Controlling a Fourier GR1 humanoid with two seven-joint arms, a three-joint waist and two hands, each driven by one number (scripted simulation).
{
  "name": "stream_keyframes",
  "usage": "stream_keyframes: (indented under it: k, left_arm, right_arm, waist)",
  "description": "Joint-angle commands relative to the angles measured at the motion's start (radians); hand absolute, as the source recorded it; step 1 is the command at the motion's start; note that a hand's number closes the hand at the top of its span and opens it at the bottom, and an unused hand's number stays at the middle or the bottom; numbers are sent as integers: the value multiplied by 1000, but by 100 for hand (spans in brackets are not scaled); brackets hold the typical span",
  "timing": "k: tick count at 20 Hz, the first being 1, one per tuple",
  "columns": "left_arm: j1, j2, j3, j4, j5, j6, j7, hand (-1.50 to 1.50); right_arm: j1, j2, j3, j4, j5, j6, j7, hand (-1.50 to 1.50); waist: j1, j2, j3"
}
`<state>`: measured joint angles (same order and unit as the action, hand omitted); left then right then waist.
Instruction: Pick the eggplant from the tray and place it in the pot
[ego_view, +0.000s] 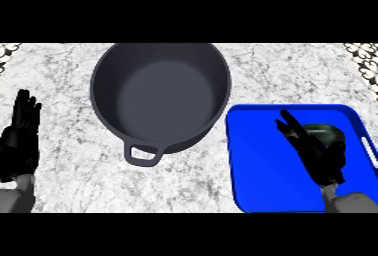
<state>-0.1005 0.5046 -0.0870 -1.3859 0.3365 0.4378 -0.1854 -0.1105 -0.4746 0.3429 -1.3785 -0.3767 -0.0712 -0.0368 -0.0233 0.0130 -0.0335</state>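
By the counter's left edge the robot's black left hand is at rest on its grey forearm, fingers straight and pointing up, holding nothing. It is well apart from everything else on the grey-veined white stone counter.

Right of it, toward the counter's far edge and near its middle, sits a large dark grey oval metal pot. Its loop handle points toward the near edge, and nothing lies in it.

Just beside the pot, at the counter's near right corner, lies a bright blue rectangular plastic tray with a raised rim. Its far left corner comes close to the pot's wall.

The dark, rounded eggplant is in the tray, toward its far right corner. The black right hand partly covers it. This hand is over the tray with its fingers stretched straight toward the far left and curled round nothing. Whether it touches the eggplant cannot be told.
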Motion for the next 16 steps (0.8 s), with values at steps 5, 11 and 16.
stream_keyframes:
  k: [5, 11, 16]
  left_arm:
    - [37, 75, -90, 16, -66, -70, 96, 0]
    - [54, 80, -122, 24, -60, -108, 139, 0]
    - [60, 91, -142, -33, -66, -122, 197, 0]
  right_arm:
    - [-207, -375, -84, 61, -31, 442, 22, 150]
    - [-281, -477, -161, 24, 280, 302, -509, -150]
    - [-262, -560, -230, 265, 288, 460, -886, -150]
  waist:
    - [56, -7, 36]
    - [41, -6, 47]
    - [56, -2, 40]
